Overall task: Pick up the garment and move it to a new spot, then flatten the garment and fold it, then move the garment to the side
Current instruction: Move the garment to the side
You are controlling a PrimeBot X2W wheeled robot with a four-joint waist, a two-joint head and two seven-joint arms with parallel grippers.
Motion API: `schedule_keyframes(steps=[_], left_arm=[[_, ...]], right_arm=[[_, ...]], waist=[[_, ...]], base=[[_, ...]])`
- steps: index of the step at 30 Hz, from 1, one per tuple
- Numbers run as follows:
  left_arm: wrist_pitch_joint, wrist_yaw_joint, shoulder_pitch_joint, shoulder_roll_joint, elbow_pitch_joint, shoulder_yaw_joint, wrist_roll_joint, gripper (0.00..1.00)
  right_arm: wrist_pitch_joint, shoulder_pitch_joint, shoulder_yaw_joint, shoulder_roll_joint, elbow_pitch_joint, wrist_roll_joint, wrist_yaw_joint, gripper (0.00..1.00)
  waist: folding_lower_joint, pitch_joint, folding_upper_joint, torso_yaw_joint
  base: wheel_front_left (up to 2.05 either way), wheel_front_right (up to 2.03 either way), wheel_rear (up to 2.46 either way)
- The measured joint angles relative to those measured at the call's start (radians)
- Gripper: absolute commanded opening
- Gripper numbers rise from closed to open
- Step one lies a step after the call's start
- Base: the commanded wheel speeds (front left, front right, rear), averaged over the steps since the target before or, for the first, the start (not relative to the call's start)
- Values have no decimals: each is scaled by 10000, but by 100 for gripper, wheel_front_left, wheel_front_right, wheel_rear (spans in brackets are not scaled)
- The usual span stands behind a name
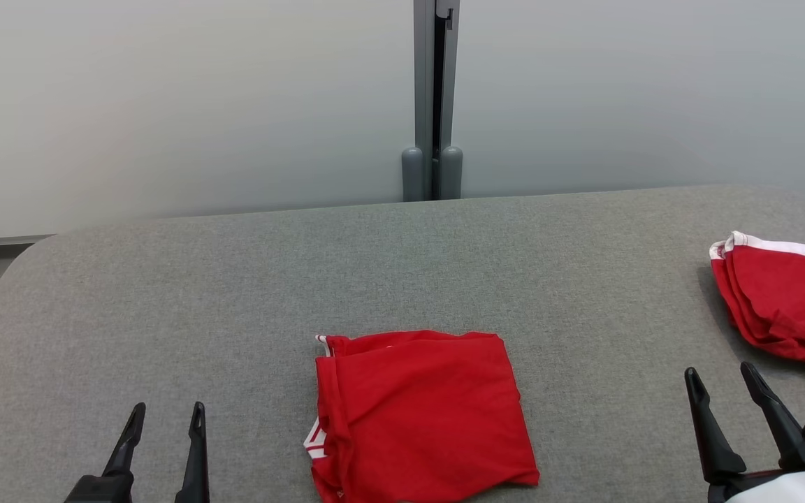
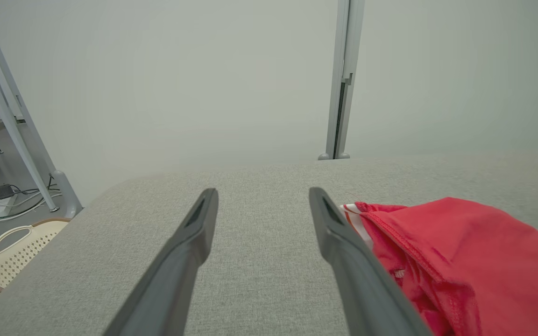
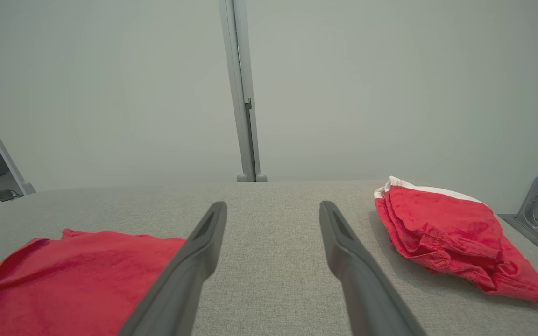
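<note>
Where the grey worktop [image 1: 235, 279] nears its front edge, the red garment [image 1: 420, 412] lies folded into a rough square. It is flat on the surface, with white striped trim showing along its left side. Neither pincer touches it.

To the garment's left, the left pincer [image 1: 168, 405] hangs over bare worktop, its two dark fingers spread wide with nothing between them. In the left wrist view the garment's trimmed edge lies close beside the finger on that view's right. To the garment's right, well apart from it, the right pincer [image 1: 718, 368] is likewise spread wide and empty.

Farther right of the garment and further back, a second red bundle [image 1: 787, 307] with a white band lies rumpled near the worktop's edge. Behind the garment, past the worktop's far edge, a grey post [image 1: 434, 98] stands between two pale wall panels. Off the worktop to the garment's left, a cream perforated basket [image 2: 12, 252] sits on the floor.
</note>
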Motion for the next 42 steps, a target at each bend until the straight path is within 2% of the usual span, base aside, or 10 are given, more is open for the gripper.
schedule_keyframes(steps=[11,15,22,33,34,36,37,42], left_arm=[[38,69,-158,12,-127,-113,-27,100],[31,84,-405,-10,-224,-238,-23,100],[-61,-44,-1344,-150,-360,-663,81,100],[-382,-186,-2737,-470,253,-966,-15,100],[-405,-186,-2814,-508,301,-984,-21,100],[-458,-186,-2906,-546,359,-989,-29,100],[-470,-186,-2963,-575,382,-991,-29,100],[-499,-178,-3036,-579,384,-924,-23,100]], right_arm=[[12,-13,-46,-8,25,-19,0,100],[40,-128,36,-75,424,-31,0,100],[-130,-949,694,73,2213,163,0,100],[-807,-3047,2261,836,5823,1045,0,100],[-834,-3167,2372,849,6080,1175,0,72],[-932,-3399,2564,794,6406,1340,0,7],[-936,-3496,2669,725,6537,1434,0,0],[-1306,-3722,3221,426,6752,1636,6,0]], waist=[[0,94,0,105],[0,231,0,299],[0,796,0,892],[0,1971,0,2087],[0,2045,-1,2180],[0,2173,0,2329],[0,2224,0,2389],[0,2330,0,2362]], base=[[0,0,0],[0,0,0],[0,0,0],[0,0,0],[0,0,0],[0,0,0],[0,0,0],[0,0,0]])
